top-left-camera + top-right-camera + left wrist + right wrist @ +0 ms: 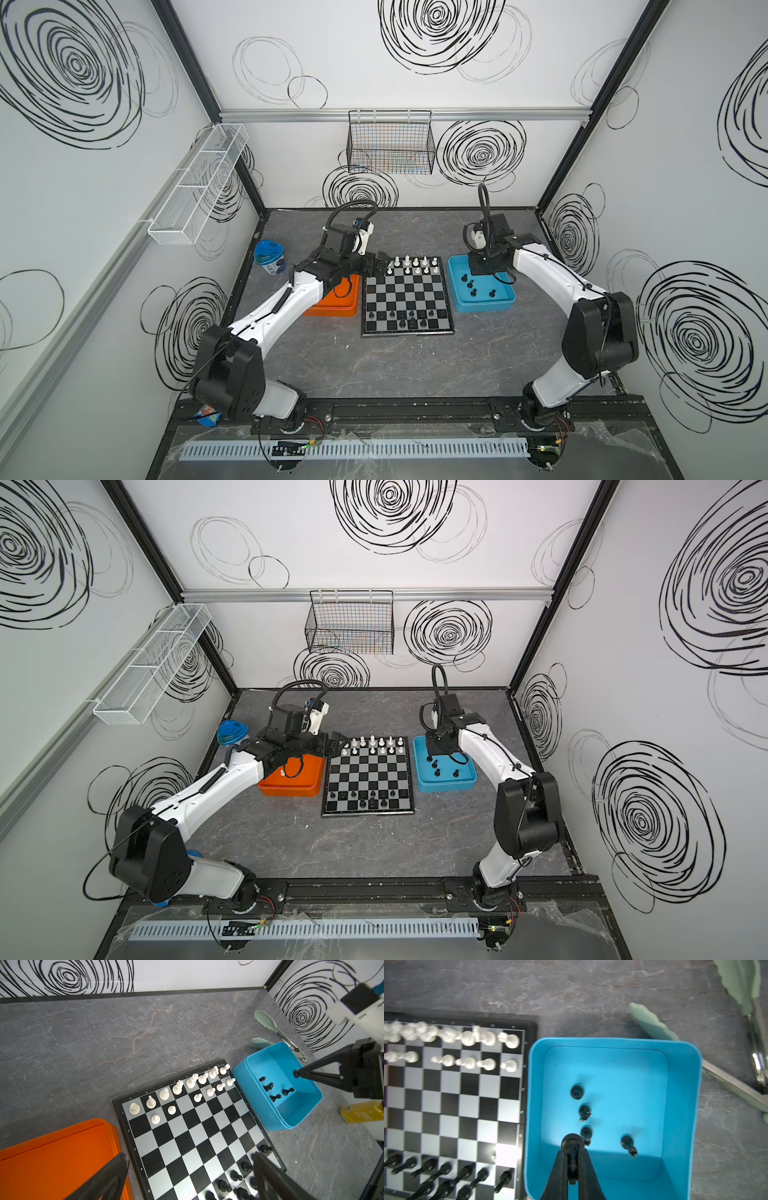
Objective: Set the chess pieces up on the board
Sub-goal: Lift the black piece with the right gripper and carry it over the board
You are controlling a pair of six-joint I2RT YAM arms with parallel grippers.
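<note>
Black chessman clamped in right pincer | left pincer spread wide | board checkered black and silver-grey

Left hand gapes; right hand pinched closed.

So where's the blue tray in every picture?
In a top view: blue tray right of the chessboard.
In a top view: blue tray, also right of the chessboard.
Left wrist: blue tray beside the chessboard's white-piece end.
Right wrist: blue tray under the right gripper holding a black chess piece.
Shared landmark: the chessboard.
</note>
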